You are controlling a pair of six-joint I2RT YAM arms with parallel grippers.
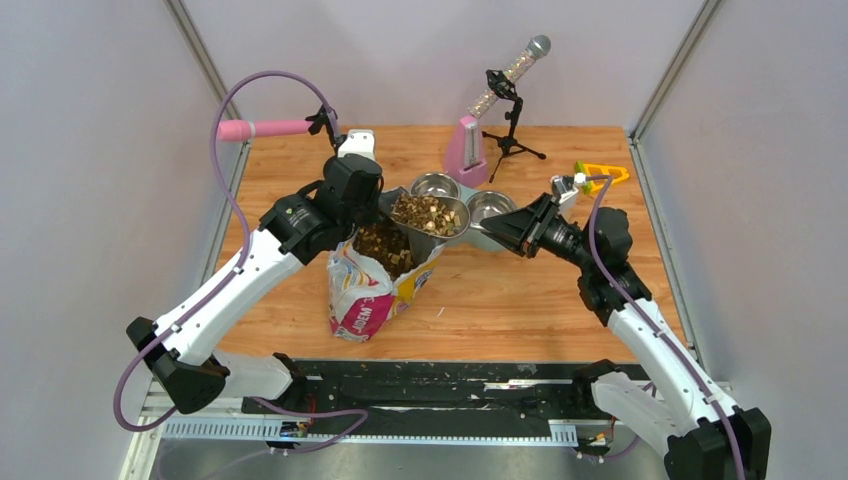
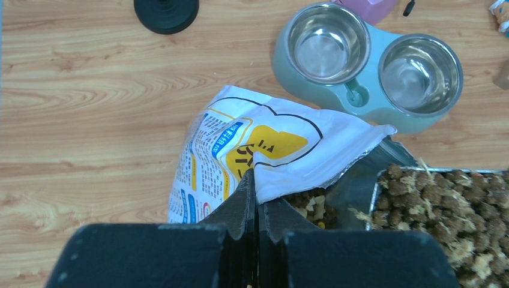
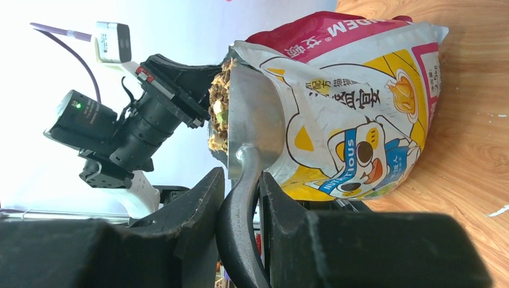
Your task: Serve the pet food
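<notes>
The right gripper (image 3: 240, 177) is clamped on the dark curved handle of a metal scoop (image 3: 255, 111), its two fingers pressed to either side of the handle. The scoop's bowl is heaped with pet food (image 1: 428, 212): brown kibble with paler chunks, piled above the rim. In the top view the load sits at the centre of the frame, over the open mouth of the printed bag (image 2: 282, 141), where more of the same food shows inside.

The left gripper (image 2: 256, 179) is closed flat on the bag's torn upper edge, pinching the foil and holding the mouth open. The bag stands on the wooden table (image 2: 90, 108). Above and to the right of it in the left wrist view lies the teal twin-bowl feeder (image 2: 366, 99), both steel bowls bare.

The step in hand looks like carrying the full scoop to the feeder. From these angles I cannot be sure the scoop's underside has cleared the bag's rim, so a small rise before any sideways travel would be wise. The heap is loose and high, so the scoop should travel level and slowly. A quick swing would likely shed pieces onto the table. Once it is centred over a bowl, a gentle roll of the wrist from low down should pour the food in rather than scatter it. The left grip is best left shut until the scoop is away.
</notes>
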